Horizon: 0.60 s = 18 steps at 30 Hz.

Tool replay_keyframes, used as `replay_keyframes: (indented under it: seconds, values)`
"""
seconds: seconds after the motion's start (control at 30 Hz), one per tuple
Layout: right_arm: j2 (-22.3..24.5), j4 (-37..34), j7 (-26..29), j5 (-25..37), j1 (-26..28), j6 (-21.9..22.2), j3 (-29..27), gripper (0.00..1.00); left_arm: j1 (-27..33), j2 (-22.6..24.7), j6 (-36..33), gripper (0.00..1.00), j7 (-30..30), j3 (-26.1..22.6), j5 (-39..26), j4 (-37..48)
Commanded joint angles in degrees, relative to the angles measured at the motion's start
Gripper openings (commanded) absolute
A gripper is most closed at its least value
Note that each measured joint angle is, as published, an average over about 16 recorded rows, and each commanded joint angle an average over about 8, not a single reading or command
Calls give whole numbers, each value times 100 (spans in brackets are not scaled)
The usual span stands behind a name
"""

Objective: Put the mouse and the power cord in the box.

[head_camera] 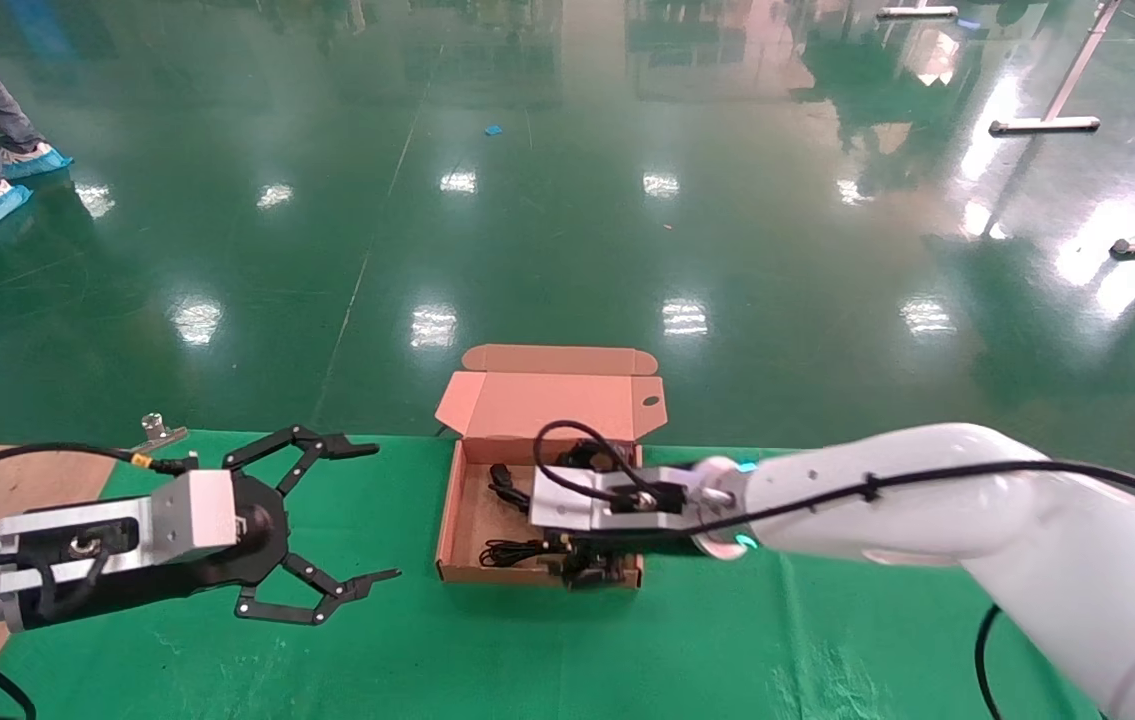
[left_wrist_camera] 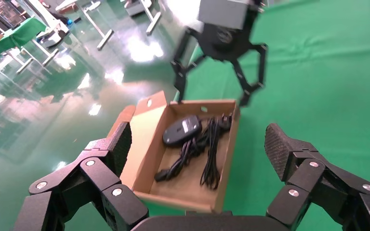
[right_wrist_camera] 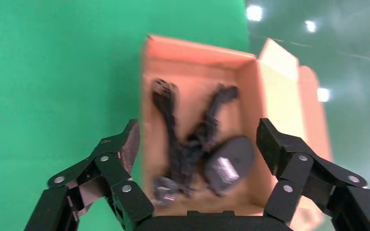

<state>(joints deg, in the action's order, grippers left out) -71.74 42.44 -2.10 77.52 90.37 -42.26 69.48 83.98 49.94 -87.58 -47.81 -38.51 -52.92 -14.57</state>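
Right pincer (head_camera: 567,545) above box (head_camera: 457,520)

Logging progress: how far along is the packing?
Done: the mouse and power cord both lie inside the box. In hand: nothing; the right gripper hangs open over the box, and the left gripper sits open beside it. Left: the lid is open.
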Motion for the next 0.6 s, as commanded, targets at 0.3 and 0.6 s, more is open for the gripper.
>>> replay_keyframes:
  seconds: [0.3, 0.6]
  values:
    - [728, 617, 255, -707, -571, -861, -1060, 100, -448, -298, 38, 100, 1171, 450, 221, -1180]
    - [1383, 1173, 484, -1343, -1085, -1636, -2014, 100, -851, -567, 72, 100, 2224, 854, 420, -2241]
